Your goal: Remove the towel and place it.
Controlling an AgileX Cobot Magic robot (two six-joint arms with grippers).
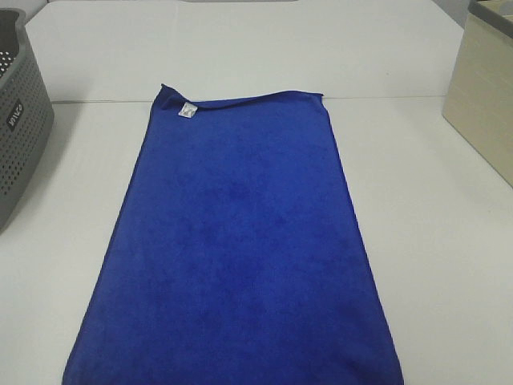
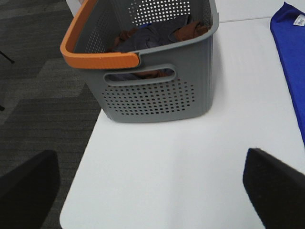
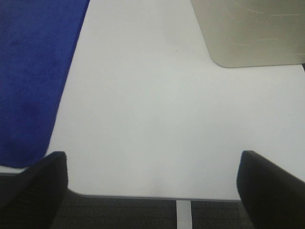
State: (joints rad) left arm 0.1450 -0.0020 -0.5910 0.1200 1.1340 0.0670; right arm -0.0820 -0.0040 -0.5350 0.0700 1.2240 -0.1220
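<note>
The royal-blue towel (image 1: 240, 249) lies spread flat down the middle of the white table (image 1: 433, 241), its far edge slightly folded with a small white tag (image 1: 187, 111) near the far left corner. An edge of the towel (image 2: 291, 57) shows in the left wrist view, and a near corner of the towel (image 3: 33, 76) shows in the right wrist view. My left gripper (image 2: 152, 191) is open over bare table beside the grey basket, clear of the cloth. Over the table's near edge, to the right of the towel, my right gripper (image 3: 152, 186) is open and holds nothing.
A grey perforated basket (image 1: 20, 120) with an orange handle (image 2: 95, 57) stands at the table's left edge, holding crumpled clothes (image 2: 152, 36). A beige box (image 1: 481, 96) stands at the far right. Dark floor (image 2: 38, 95) lies beyond the table's left edge.
</note>
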